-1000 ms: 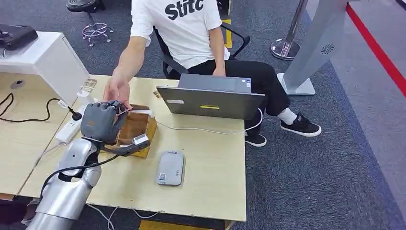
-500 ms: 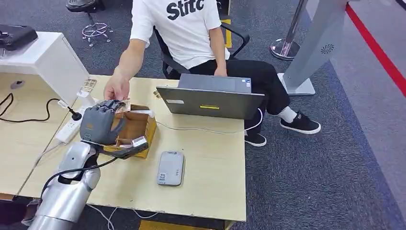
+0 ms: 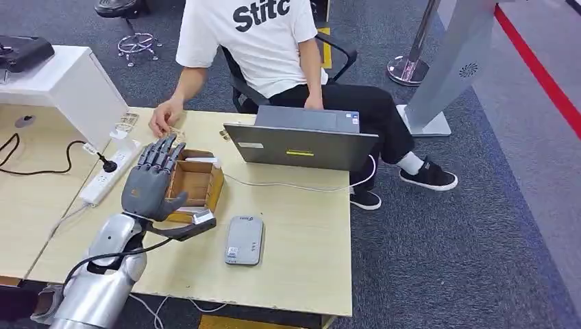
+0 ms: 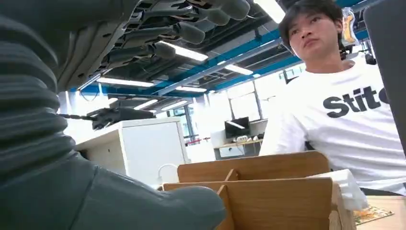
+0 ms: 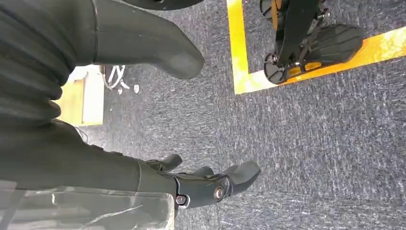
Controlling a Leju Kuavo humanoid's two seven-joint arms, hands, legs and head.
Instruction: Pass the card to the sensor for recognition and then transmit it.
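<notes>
— What is the left hand (image 3: 152, 179) doing?

— It is hovering over the wooden box (image 3: 197, 184) with its fingers (image 3: 159, 152) spread and stretched flat, gripping nothing. The thumb is sticking out over the box's near compartment. In the left wrist view the same fingers (image 4: 191, 33) are fanning out overhead, and the thumb is hanging in front of the box's (image 4: 277, 191) near wall.

— And the card?

— Just beyond the fingertips, the person's hand (image 3: 164, 120) is resting on the table (image 3: 301, 240), pinching something small and pale at the far edge. That is probably the card (image 3: 176, 131) — it is too small to read clearly. It is sitting apart from the robot's fingers, past the box's far wall.

— The sensor?

— The grey sensor pad (image 3: 244, 240) is lying flat on the table, off to the thumb side of the hand and nearer the robot than the box, not touching either.

— What about the right hand (image 5: 143, 120)?

— It is hanging over dark carpet (image 5: 311, 143), fingers (image 5: 210, 184) loosely apart and slightly bent, with nothing between them and the thumb.

— Anything else near the fingers?

— A grey laptop (image 3: 301, 140) is standing beyond the sensor pad, and a white power strip (image 3: 109, 171) is lying on the outer side of the left hand.
</notes>
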